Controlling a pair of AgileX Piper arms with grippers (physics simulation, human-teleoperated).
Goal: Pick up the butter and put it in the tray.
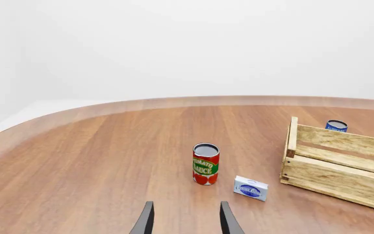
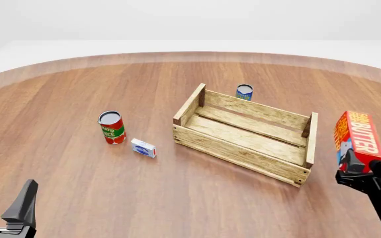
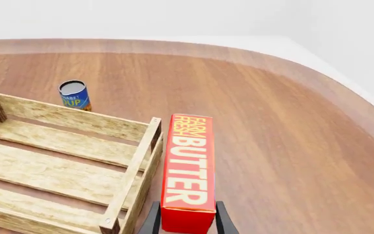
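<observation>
The butter (image 2: 358, 136), a red and orange carton with "BUTTER" in large letters, is held in my right gripper (image 2: 354, 167), which is shut on its lower end. It stands raised just to the right of the tray's right end board. In the right wrist view the butter (image 3: 188, 170) sits between the fingers, beside the tray's end board (image 3: 135, 165). The tray (image 2: 233, 148), a light-wood slatted crate, lies in the middle of the table. My left gripper (image 2: 5, 191) is open and empty at the front left, far from both; its fingers show spread in the left wrist view (image 1: 187, 219).
A tomato sauce can (image 2: 111, 127) and a small white-blue box (image 2: 143, 148) stand left of the tray. A blue soup can (image 2: 244, 91) stands behind the tray. The left wrist view shows the sauce can (image 1: 205, 164), the box (image 1: 251, 188) and the tray (image 1: 343, 165).
</observation>
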